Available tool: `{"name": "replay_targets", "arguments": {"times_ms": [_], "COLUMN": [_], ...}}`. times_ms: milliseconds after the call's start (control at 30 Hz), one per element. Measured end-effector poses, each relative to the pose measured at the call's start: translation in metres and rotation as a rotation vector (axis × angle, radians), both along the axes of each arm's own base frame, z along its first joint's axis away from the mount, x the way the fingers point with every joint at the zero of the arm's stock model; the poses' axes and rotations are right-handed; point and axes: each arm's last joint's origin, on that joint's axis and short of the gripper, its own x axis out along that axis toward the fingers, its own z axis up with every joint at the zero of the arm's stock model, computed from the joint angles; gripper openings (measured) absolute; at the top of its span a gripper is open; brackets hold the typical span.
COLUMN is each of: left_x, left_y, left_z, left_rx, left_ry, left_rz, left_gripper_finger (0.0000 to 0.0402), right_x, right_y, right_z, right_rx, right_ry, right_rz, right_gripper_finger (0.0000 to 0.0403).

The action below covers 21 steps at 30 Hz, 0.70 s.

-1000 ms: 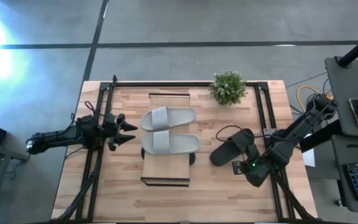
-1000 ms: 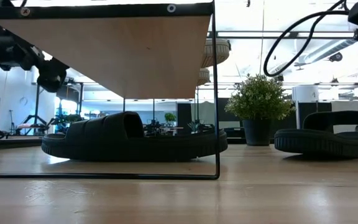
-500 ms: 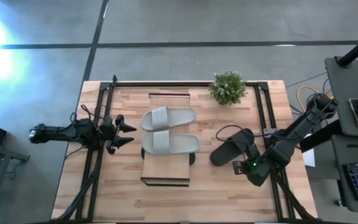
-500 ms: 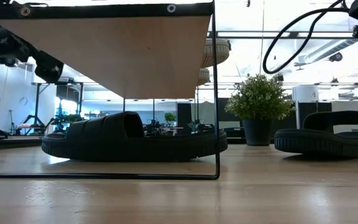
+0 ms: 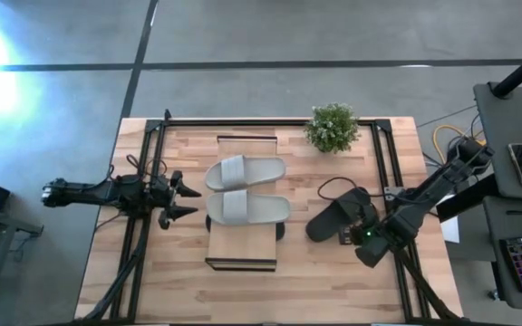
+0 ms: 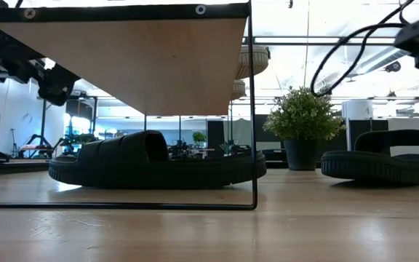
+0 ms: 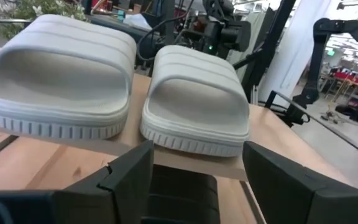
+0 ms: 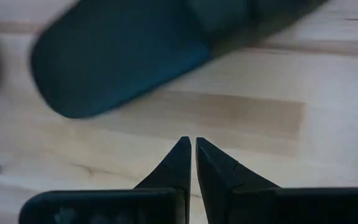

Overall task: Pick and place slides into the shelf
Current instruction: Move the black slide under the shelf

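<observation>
Table (image 5: pixel 243 290): light-wood top, dark rails along both sides.

Shelf (image 5: pixel 243 249): low rack, plank top, thin dark frame ends, sits mid-table, long axis running front to back.

Grey slides, 2 (image 5: pixel 246 172) (image 5: pixel 247 209): side by side on shelf top, touching or nearly so, straps toward L arm. L wrist view shows both from strap end (image 7: pixel 58 74) (image 7: pixel 197 99), soles flat on plank.

Black slide no. 1 (image 6: pixel 155 164): on tabletop under shelf plank, seen in low view; in high view only its edges peek out at shelf sides.

Black slide no. 2 (image 5: pixel 333 217): on table, R of shelf, apart from it, tilted diagonally. Low view: flat on table at far R (image 6: pixel 384 164).

Plant (image 5: pixel 332 127): small potted green, back of table, R of shelf.

L gripper (image 5: pixel 181 201): just L of shelf, level w/ grey pair, fingers spread wide, nothing between them.

R gripper (image 5: pixel 350 237): low over table by near end of black slide no. 2; fingers (image 8: pixel 179 165) pressed together, holding nothing, bare wood below tips.
</observation>
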Motion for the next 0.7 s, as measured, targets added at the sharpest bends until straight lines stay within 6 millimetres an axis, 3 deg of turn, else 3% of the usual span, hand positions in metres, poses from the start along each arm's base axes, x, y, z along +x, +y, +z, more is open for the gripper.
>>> {"name": "replay_targets", "arguments": {"times_ms": [200,700], "left_x": [0.000,0.000], "left_y": [0.000,0.000], "left_z": [0.000,0.000], "left_rx": [0.000,-0.001], "left_ry": [-0.005,-0.012], "left_rz": [0.000,-0.001], "left_gripper_finger": [0.0233,0.0233], "right_x": [0.013,0.025], "right_y": [-0.003,-0.011], "right_z": [-0.007,-0.035], "right_rx": [-0.073,-0.251], "right_ry": [-0.065,0.095], "right_rz": [-0.054,-0.103], "right_gripper_finger": [0.0017,0.0017]}}
